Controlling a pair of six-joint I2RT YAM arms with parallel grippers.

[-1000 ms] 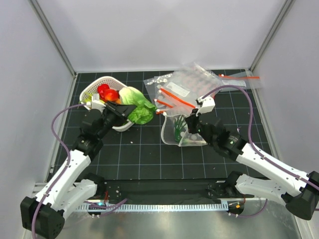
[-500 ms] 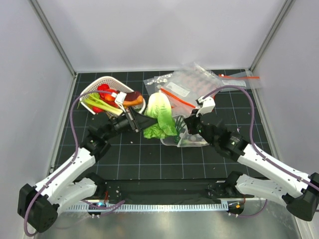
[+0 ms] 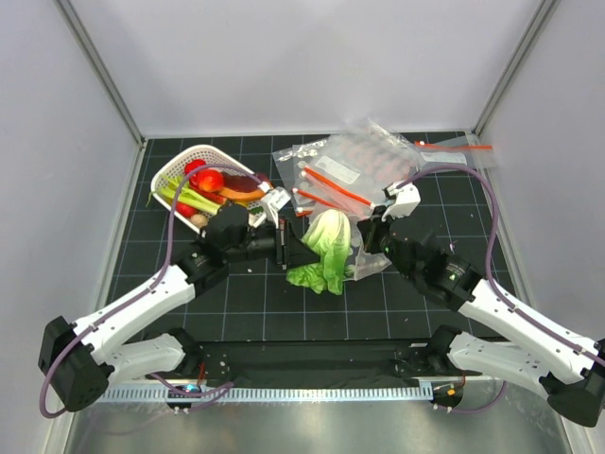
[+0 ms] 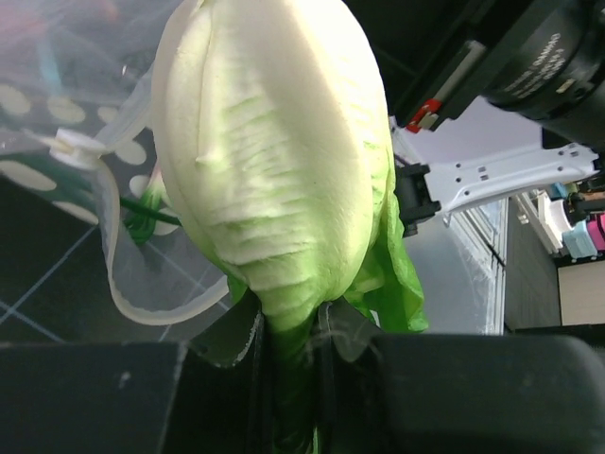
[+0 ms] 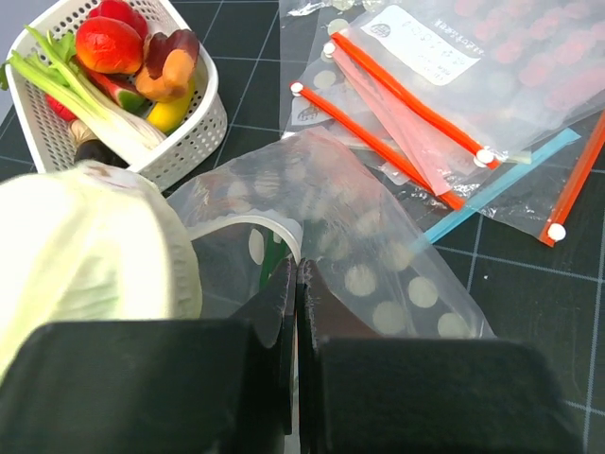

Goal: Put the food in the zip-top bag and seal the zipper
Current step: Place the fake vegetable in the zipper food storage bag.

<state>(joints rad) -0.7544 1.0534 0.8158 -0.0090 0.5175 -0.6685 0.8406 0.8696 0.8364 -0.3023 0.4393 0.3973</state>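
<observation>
On the black grid table (image 3: 236,303), the left gripper (image 4: 293,345) clamps the lettuce (image 4: 274,170) leaves; beyond its jaws, the right gripper (image 5: 298,284) pinches the bag (image 5: 378,255) mouth.

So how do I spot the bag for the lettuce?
Find the pile of clear bags right of the white basket. The polka-dot bag lies nearest the arms, pinched by the right gripper beside the lettuce. It has a white strip; the others have coloured strips.
</observation>
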